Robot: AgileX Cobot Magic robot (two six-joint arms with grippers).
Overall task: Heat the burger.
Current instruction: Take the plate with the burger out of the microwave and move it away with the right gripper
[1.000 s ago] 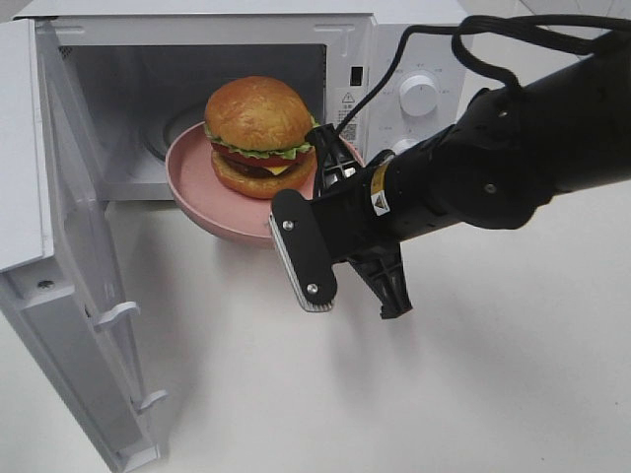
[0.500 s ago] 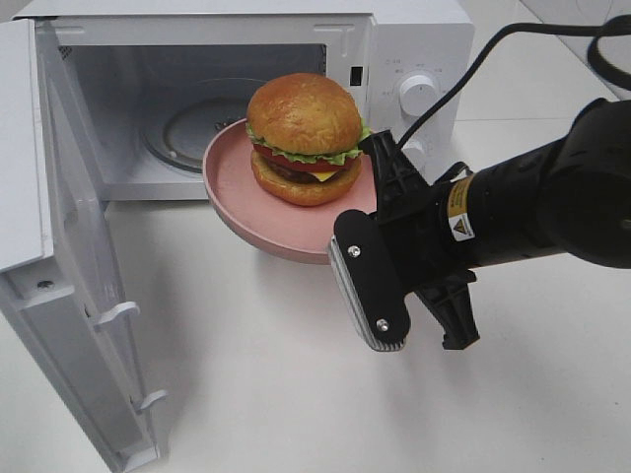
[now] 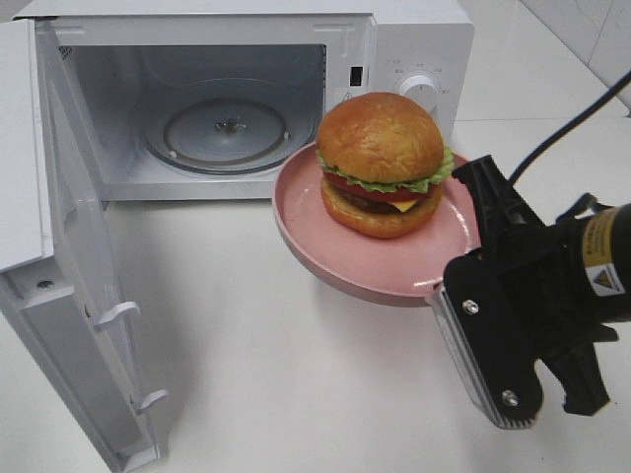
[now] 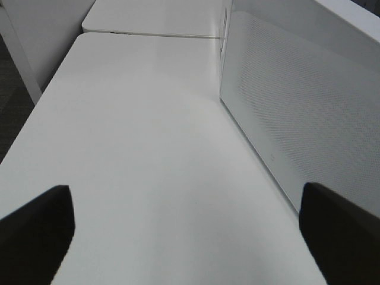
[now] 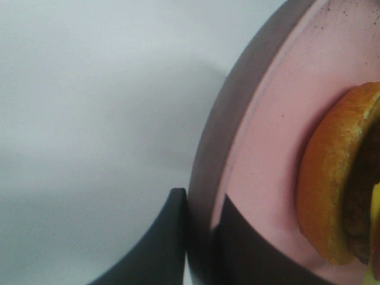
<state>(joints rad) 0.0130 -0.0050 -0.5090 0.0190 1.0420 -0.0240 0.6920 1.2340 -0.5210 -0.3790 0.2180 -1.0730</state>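
A white microwave [image 3: 394, 39] sits at the back of a white tabletop [image 3: 296, 374], its door [image 3: 69, 266] swung wide open toward the front so the cavity is exposed. Inside, the round glass turntable [image 3: 225, 130] lies bare. Just outside the microwave's opening, in front of its control panel with the round white dial [image 3: 418, 87], a round pink plate [image 3: 325, 232] hangs in the air above the tabletop, tilted slightly. On the plate stands the burger [image 3: 383, 163], upright: a golden-brown domed bun on top, then green lettuce, red tomato, yellow cheese, a dark patty and the lower bun. The right gripper [image 3: 471, 258], black and bulky, reaches in from beside the microwave's dial side and is clamped nearly closed on the plate's rim at the edge farthest from the microwave door; in the right wrist view its two dark fingers [image 5: 172, 237] pinch the rim from either side, with the burger's lower bun close by. The left gripper [image 4: 187, 228] is well away from the burger, its jaws spread wide apart and holding nothing, hovering over bare tabletop alongside the outer face of the microwave's open door, whose dotted panel fills one side of the left wrist view.
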